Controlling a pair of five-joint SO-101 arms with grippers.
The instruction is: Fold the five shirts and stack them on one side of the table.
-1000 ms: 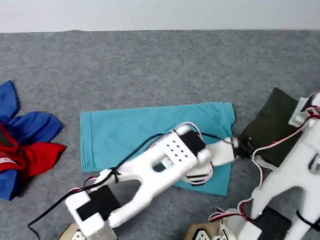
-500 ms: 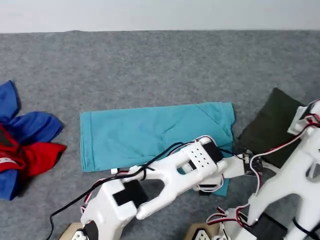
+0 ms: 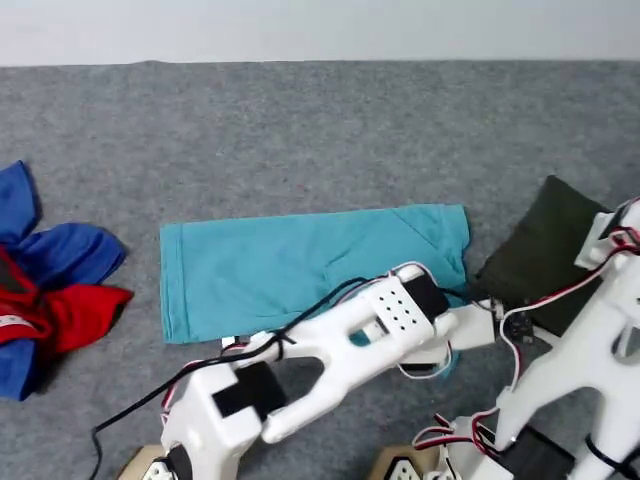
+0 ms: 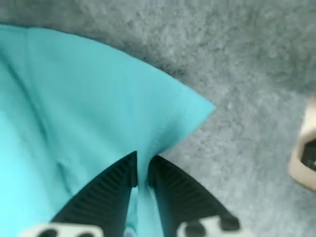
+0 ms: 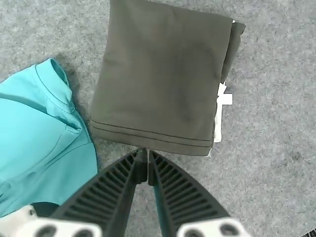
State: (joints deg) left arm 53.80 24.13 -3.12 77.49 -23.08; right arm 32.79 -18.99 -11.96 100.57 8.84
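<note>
High view: teal shirt [image 3: 270, 265] corner lifted slightly (left fingers [image 4: 111, 190] pinching).

Left arm [image 3: 370, 325] swung right and nearer across the teal shirt [image 3: 260, 265], then eased back a little. Left gripper [image 4: 142, 167] now pinches cloth at the shirt's near right corner [image 3: 446, 362]. That corner lay flat a second ago and is now drawn in and bunched. Right arm [image 3: 600, 330] settled slightly nearer.
</note>
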